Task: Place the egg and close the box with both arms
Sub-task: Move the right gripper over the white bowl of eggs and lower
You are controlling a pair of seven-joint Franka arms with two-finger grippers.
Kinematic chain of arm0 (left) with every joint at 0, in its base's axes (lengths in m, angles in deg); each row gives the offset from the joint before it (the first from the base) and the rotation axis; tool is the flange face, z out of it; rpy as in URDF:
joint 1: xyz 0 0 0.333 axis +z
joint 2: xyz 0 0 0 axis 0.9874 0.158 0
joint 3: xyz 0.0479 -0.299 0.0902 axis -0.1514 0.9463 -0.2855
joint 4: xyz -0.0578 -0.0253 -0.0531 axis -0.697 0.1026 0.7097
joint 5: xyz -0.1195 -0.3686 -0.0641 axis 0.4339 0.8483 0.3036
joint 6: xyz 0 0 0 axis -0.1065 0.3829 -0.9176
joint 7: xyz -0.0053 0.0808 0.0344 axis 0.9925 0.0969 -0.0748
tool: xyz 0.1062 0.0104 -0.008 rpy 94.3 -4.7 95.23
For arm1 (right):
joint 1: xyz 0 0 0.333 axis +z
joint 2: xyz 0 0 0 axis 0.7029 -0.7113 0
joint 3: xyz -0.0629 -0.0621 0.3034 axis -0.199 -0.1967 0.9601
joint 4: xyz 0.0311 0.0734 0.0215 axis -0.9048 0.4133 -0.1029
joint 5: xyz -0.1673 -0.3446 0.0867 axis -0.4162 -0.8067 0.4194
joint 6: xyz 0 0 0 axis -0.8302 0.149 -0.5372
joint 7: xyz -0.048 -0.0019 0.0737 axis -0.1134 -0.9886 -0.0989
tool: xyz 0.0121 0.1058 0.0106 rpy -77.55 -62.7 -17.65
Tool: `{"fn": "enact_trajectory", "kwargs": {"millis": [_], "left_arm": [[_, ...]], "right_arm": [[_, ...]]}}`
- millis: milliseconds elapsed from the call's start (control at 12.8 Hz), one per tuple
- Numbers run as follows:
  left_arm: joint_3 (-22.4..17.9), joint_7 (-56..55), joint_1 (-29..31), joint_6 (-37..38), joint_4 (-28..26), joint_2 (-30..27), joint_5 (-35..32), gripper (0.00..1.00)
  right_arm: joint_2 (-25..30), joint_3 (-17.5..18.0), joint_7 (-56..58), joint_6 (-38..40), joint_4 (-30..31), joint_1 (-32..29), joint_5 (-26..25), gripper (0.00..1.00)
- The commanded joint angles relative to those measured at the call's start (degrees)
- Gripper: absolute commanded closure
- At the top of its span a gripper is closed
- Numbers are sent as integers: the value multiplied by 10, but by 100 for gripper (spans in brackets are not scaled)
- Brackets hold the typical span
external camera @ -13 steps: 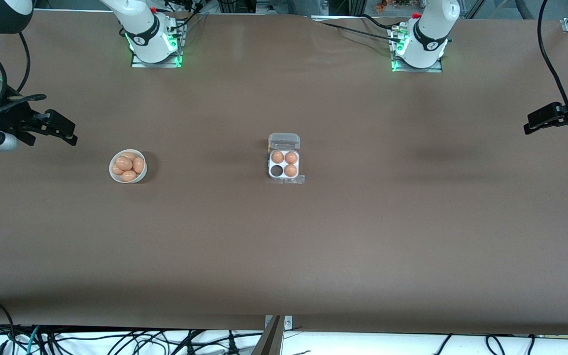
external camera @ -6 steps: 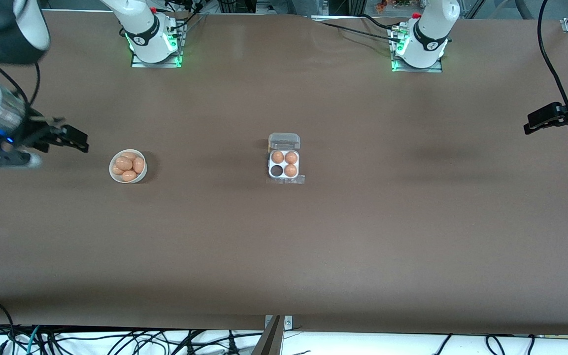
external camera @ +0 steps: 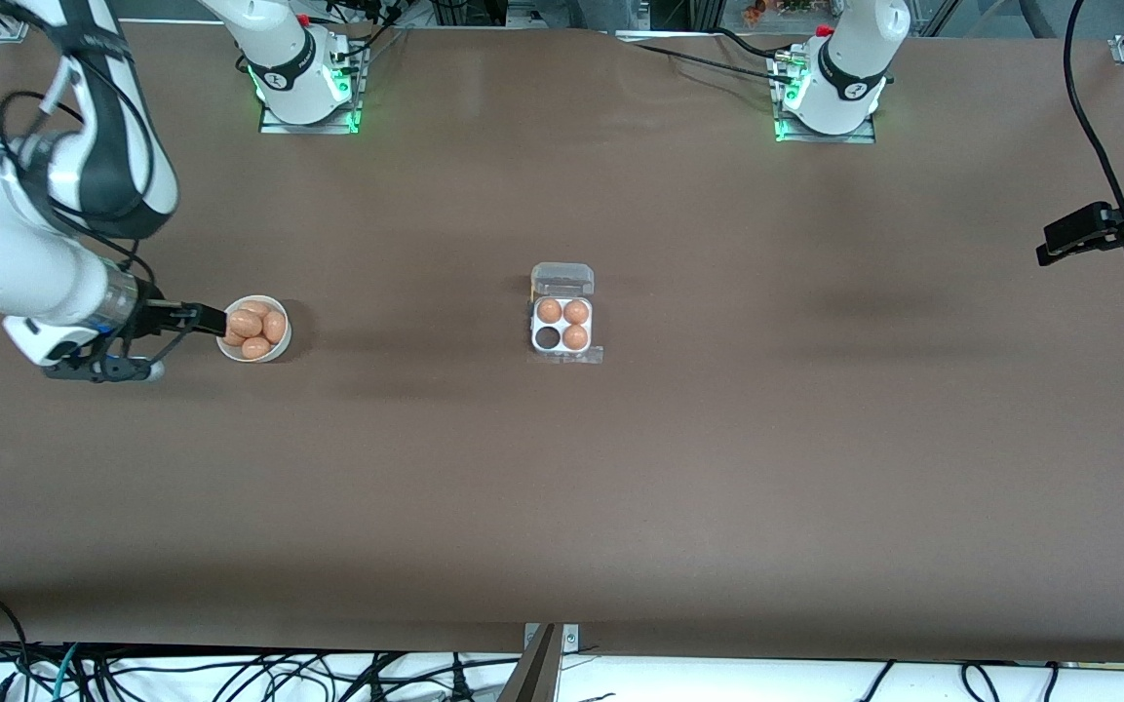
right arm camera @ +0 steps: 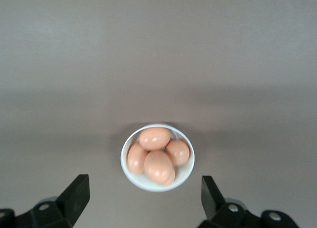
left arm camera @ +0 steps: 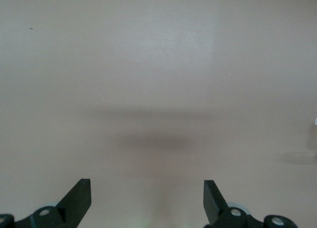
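Observation:
The box (external camera: 538, 325) stands mid-table, a white four-cell tray with its clear lid (external camera: 562, 278) open. Three brown eggs (external camera: 562, 312) fill cells, and the cell nearest the front camera toward the right arm's end (external camera: 548, 337) is empty. A round white bowl (external camera: 285, 339) holding several eggs (external camera: 254, 328) stands toward the right arm's end. My right gripper (external camera: 196, 327) is open and empty, above the table beside the bowl; its wrist view shows the bowl (right arm camera: 184, 176) and eggs (right arm camera: 157, 165) just ahead of the open gripper (right arm camera: 144, 184). My left gripper (external camera: 1051, 244) waits open and empty at the left arm's end, over bare table in its wrist view (left arm camera: 146, 184).
The brown table (external camera: 717, 468) carries only the bowl and the box. Both arm bases (external camera: 308, 88) (external camera: 830, 97) stand along the edge farthest from the front camera. Cables hang off the edge nearest the front camera.
My right arm has swung in from the table's end and lowered, bringing its open gripper up to the bowl. The left arm, bowl and box have not moved.

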Motion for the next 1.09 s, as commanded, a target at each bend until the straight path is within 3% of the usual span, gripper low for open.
{"fn": "enact_trajectory", "kwargs": {"millis": [0,234,857,934,1012], "left_arm": [[0,10,2,7,10,1,-11,0],[1,12,2,7,10,1,-22,0],[0,13,3,6,10,1,-21,0],[0,13,3,6,10,1,-21,0],[0,13,3,6,10,1,-22,0]], "right_arm": [[24,-3,12,-110,105,-5,3,0],[3,-4,15,-223,164,-5,3,0],[-26,-4,16,-224,165,-5,3,1],[-27,-4,18,-223,165,-5,3,3],[-27,-4,22,-221,165,-5,3,13]]}}
